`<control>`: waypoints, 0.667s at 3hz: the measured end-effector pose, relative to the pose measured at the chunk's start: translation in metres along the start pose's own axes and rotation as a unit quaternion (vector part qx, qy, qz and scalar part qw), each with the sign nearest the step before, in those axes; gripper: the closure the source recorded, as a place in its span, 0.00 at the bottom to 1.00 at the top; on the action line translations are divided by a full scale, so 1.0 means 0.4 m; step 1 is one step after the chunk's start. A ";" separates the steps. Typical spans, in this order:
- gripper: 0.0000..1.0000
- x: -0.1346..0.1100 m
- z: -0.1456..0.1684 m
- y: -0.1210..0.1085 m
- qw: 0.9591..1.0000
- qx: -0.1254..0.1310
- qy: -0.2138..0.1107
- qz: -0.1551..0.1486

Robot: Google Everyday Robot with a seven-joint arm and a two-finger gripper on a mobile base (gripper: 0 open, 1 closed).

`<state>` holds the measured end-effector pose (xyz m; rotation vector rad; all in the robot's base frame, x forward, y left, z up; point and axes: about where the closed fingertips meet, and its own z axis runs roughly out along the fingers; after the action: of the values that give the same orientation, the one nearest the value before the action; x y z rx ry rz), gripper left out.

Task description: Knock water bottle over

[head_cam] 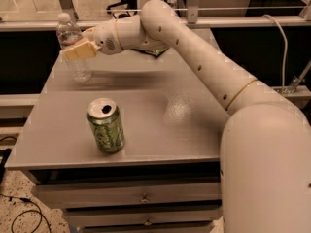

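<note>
The water bottle, clear plastic with a white cap, stands at the far left of the grey table, leaning a little to the left. My gripper reaches in from the right at the end of the white arm. Its tan fingertips press against the bottle's middle, in front of it.
A green soda can stands upright near the front left of the table. A green cloth lies at the back, mostly behind my arm. My arm's white shoulder fills the right side. Drawers sit under the tabletop.
</note>
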<state>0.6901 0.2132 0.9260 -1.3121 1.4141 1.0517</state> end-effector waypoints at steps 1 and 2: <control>0.70 -0.025 -0.039 0.000 1.000 0.010 -0.014 0.006; 0.93 -0.067 -0.148 -0.011 0.999 0.038 0.001 -0.013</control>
<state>0.6910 0.1613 0.9651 -1.2741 1.4218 0.9710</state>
